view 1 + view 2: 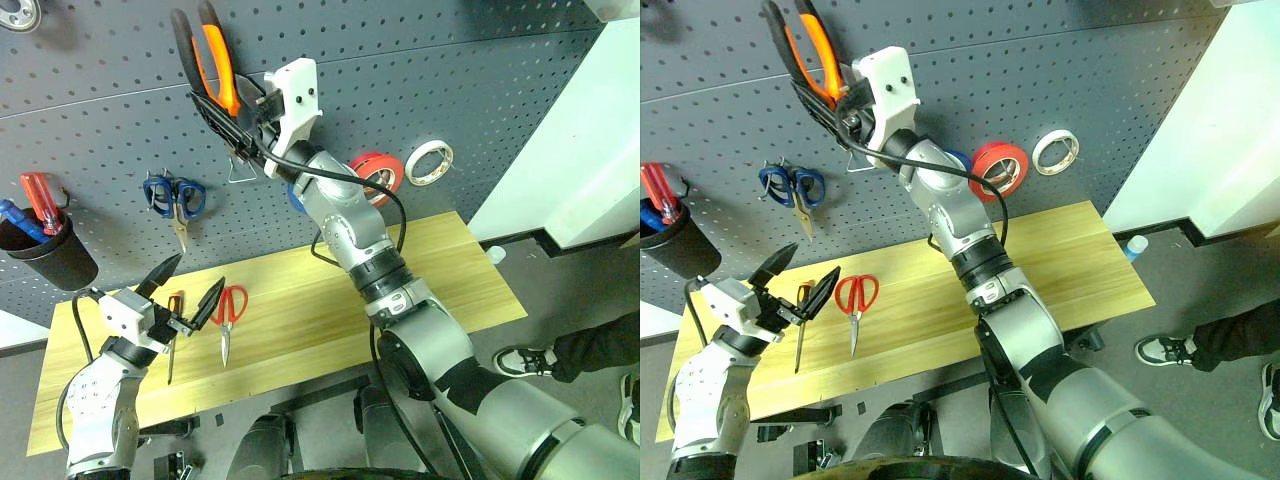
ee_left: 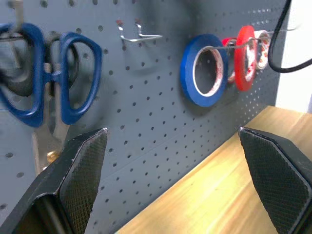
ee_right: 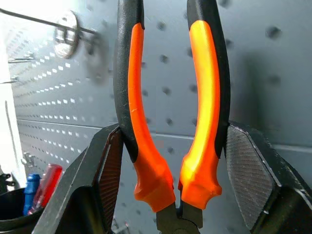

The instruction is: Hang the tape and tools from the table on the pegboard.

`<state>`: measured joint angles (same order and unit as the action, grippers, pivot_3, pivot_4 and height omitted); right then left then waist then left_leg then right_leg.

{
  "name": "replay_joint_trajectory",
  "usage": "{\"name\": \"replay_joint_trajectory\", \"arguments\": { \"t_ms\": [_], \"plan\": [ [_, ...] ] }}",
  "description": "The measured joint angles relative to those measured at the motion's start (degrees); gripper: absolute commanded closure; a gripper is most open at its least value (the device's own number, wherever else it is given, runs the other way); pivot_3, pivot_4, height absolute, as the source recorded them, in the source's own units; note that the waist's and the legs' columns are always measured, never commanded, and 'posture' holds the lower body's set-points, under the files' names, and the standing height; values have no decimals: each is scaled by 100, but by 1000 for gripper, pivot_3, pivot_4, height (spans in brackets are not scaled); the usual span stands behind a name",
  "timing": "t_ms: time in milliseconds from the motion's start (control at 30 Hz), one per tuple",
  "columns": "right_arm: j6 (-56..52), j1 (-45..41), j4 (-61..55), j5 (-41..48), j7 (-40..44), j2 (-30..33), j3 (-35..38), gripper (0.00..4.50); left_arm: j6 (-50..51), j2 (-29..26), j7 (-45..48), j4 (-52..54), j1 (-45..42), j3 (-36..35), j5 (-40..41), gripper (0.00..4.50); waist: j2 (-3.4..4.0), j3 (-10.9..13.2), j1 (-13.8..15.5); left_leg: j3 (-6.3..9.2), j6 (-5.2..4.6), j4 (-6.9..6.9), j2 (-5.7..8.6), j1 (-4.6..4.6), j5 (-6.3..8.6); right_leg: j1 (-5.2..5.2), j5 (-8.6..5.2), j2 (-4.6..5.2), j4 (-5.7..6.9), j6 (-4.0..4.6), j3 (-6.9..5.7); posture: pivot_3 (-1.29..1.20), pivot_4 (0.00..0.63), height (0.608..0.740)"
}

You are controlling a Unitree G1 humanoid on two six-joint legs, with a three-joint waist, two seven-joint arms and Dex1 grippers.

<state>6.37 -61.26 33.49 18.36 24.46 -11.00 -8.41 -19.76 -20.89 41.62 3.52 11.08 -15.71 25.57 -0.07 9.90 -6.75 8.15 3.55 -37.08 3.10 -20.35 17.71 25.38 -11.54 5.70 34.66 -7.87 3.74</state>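
The right gripper (image 1: 215, 105) holds the pliers (image 1: 205, 55) in front of the pegboard (image 1: 450, 70).

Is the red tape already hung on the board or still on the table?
Hung. The red tape sits on a hook on the pegboard, above the table, between the blue roll and the whitish roll.

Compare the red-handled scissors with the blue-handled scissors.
The red-handled scissors lie flat on the table; the blue-handled scissors hang on the pegboard. Handle colour differs: red against blue. Both have closed blades and point away from their handles toward the viewer's side.
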Motion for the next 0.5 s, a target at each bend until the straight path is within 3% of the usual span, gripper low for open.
{"name": "replay_joint_trajectory", "arguments": {
  "t_ms": [233, 500],
  "plan": [
    [292, 496, 75, 22, -76, 56, -248, 1773, 54, -4, -238, 111, 80, -163, -11, 0, -8, 83, 77, -1, 0, -2, 0, 0, 0, 1, 0, -1, 2, 0, 0, -12, 220, 738],
    [754, 503, 573, 55, -94, 58, -203, 1773, 54, -40, -283, 159, 207, -325, 9, 0, -19, 181, 119, -2, -2, 0, -1, -6, 1, 6, -1, -2, -1, 0, 0, 1, 229, 738]
  ]
}}
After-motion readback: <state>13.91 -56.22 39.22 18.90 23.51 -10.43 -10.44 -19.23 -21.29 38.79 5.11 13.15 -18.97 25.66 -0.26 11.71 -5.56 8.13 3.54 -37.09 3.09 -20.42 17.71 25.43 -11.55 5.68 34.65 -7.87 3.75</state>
